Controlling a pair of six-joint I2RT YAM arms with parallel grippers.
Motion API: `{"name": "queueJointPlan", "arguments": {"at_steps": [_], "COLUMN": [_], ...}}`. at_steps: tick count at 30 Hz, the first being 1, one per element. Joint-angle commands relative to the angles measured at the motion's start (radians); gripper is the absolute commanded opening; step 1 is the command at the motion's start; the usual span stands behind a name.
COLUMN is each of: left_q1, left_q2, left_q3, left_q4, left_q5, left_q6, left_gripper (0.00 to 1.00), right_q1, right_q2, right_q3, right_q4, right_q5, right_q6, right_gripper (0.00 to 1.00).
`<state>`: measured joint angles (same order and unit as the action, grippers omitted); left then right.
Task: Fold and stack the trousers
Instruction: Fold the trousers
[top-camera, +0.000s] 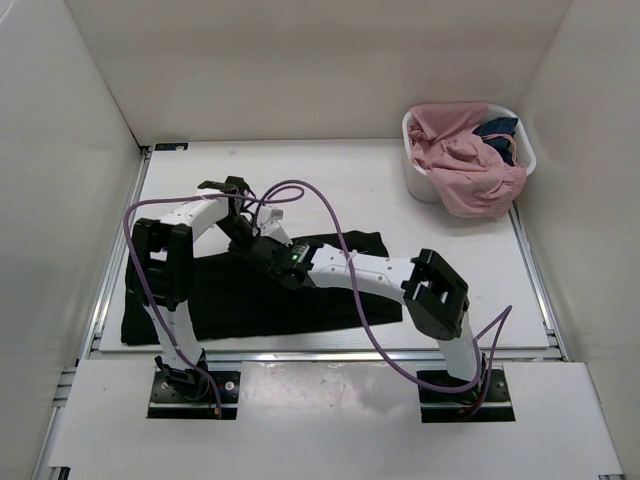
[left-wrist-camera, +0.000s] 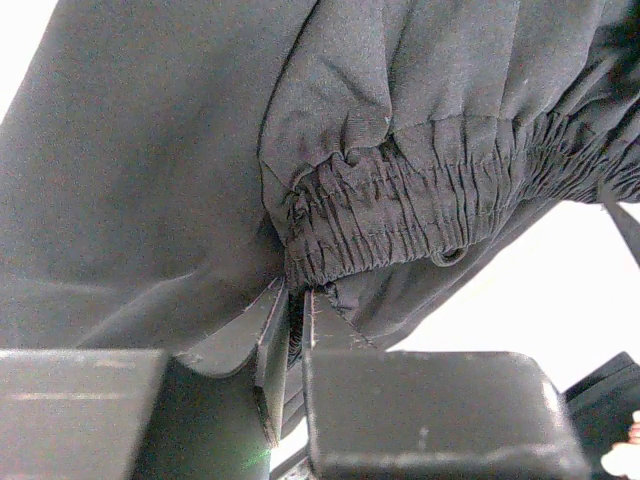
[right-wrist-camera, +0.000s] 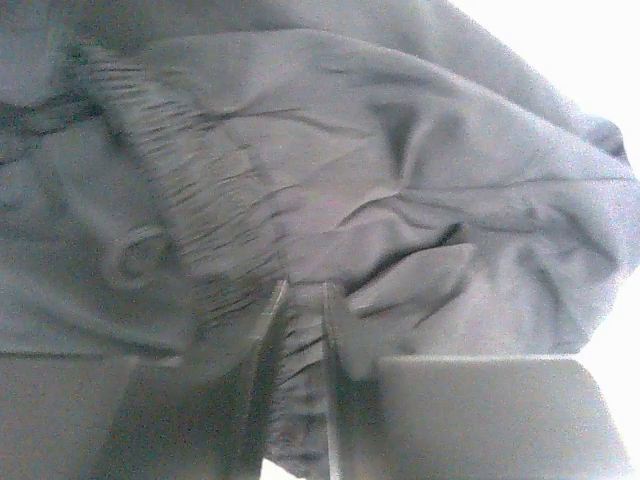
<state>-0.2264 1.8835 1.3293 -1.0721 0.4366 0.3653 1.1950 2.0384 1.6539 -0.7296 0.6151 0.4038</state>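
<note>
Black trousers (top-camera: 240, 300) | look soft, limp, light | left gripper (left-wrist-camera: 296, 305) pinching waistband (left-wrist-camera: 400, 220) | right gripper (right-wrist-camera: 304, 300) slightly open around it | best hold: elastic band

Matte black trousers (top-camera: 250, 305) on a smooth white table (top-camera: 450, 260)
Their fabric is soft and finely woven, its elastic waistband (left-wrist-camera: 420, 220) gathered into rough ribs; at two o'clock a smooth white plastic basket (top-camera: 418, 178) holds crumpled pink cloth (top-camera: 470, 170).

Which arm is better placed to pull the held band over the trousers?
Probably right. The right gripper is slightly open around the elastic band and its arm stretches across the trousers, so closing and retracting would carry the band over. The left gripper grips the band.
</note>
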Motion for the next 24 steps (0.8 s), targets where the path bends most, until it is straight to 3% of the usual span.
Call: {"name": "queueJointPlan", "arguments": {"at_steps": [1, 5, 12, 19, 24], "left_q1": [-0.004, -0.004, -0.004, -0.004, -0.004], "left_q2": [0.003, 0.003, 0.012, 0.012, 0.012], "left_q3": [0.034, 0.044, 0.044, 0.044, 0.044], "left_q4": [0.0, 0.0, 0.0, -0.009, -0.009], "left_q5": [0.027, 0.027, 0.036, 0.036, 0.036], "left_q6": [0.011, 0.011, 0.011, 0.011, 0.02], "left_gripper": [0.2, 0.2, 0.22, 0.22, 0.22], "right_q1": [-0.006, -0.006, -0.006, -0.006, -0.015], "right_q2": [-0.08, -0.08, 0.005, 0.074, 0.076], "right_q3": [-0.023, -0.08, -0.054, -0.022, -0.013], "right_q4": [0.068, 0.134, 0.139, 0.095, 0.045], "right_q5": [-0.132, -0.254, -0.239, -0.118, -0.017], "right_q6": [-0.066, -0.076, -0.106, -0.057, -0.005], "right_gripper": [0.33, 0.4, 0.52, 0.49, 0.33]}}
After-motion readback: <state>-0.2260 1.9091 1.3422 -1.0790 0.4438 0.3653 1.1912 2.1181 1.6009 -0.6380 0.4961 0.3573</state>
